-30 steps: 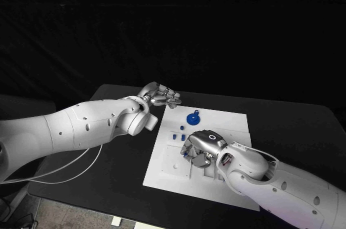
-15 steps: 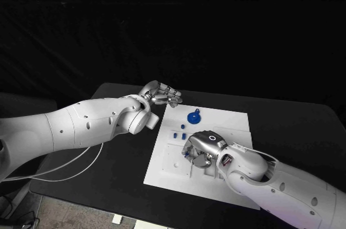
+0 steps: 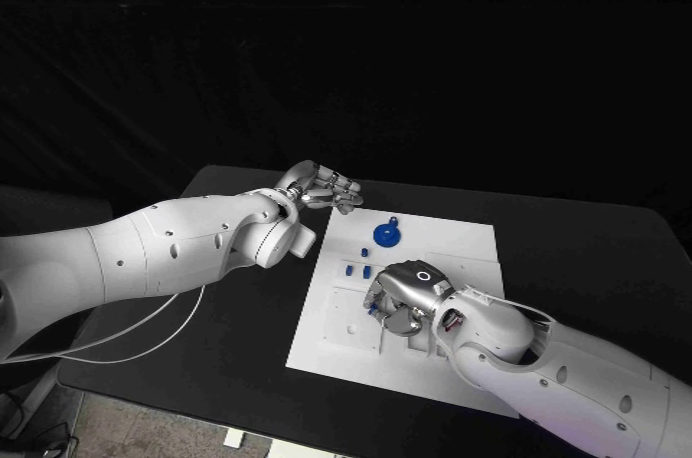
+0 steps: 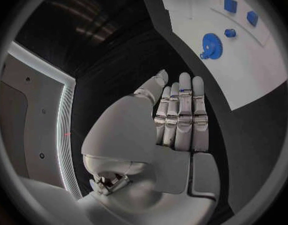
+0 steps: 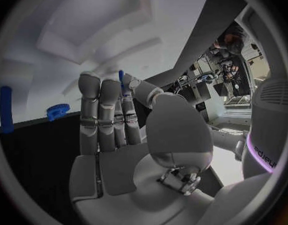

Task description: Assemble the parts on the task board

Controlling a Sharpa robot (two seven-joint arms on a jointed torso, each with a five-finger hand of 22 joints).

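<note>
The white task board [image 3: 447,258] lies in the middle of the black table. A blue gear [image 3: 385,236] sits near its far edge, and three small blue parts [image 3: 356,271] stand just nearer than the gear. My right hand [image 3: 400,300] hovers low over the board's recessed middle, pinching a thin blue peg [image 5: 121,79] between thumb and finger. In the right wrist view the gear [image 5: 58,110] and a blue bar [image 5: 5,116] lie beyond the fingers. My left hand [image 3: 326,190] is at the board's far left corner, fingers straight and holding nothing [image 4: 181,110].
The left wrist view shows the gear [image 4: 211,46] and several small blue parts [image 4: 230,5] on the board. Bare black table [image 3: 577,248] surrounds the board on all sides. A white cable [image 3: 144,338] trails under my left arm.
</note>
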